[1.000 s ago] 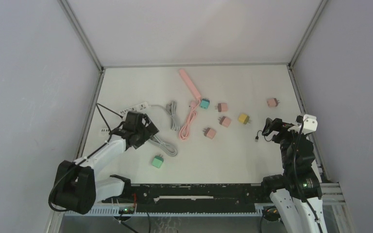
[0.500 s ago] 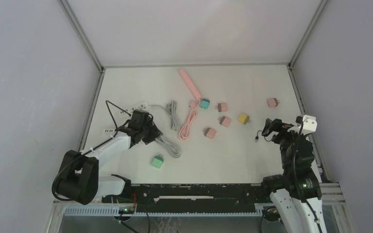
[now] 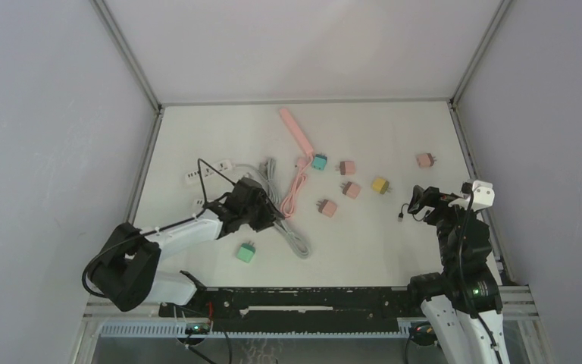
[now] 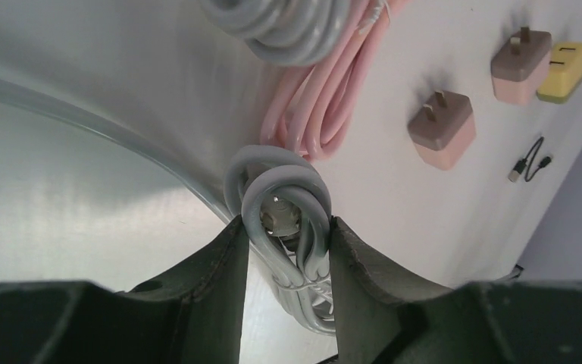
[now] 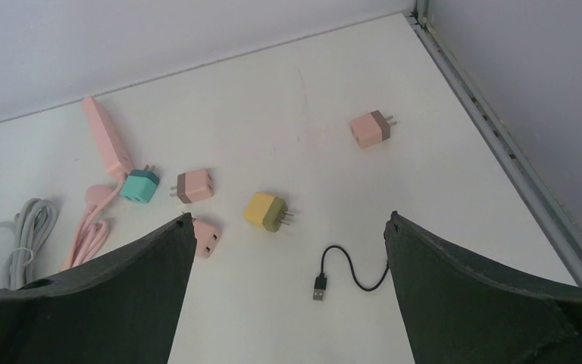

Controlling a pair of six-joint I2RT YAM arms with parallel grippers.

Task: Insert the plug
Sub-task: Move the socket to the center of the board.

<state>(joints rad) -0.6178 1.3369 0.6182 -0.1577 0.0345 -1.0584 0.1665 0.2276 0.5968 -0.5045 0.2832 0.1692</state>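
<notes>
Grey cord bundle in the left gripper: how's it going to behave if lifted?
Likely floppy: the grey cord bundle is looped strands, so its free end probably sags below the left gripper. It may drag, since its cord appears to run toward the white power strip. Rounded strands could slip in the grip.

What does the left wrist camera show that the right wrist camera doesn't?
Only left wrist: the left tool clamped on the bundled gray cord. Only right wrist: the open right tool, the pink power strip, the teal adapter and the far-right pink adapter. Both: the gray cord, the pink cord, the yellow adapter and the black USB cable.
</notes>
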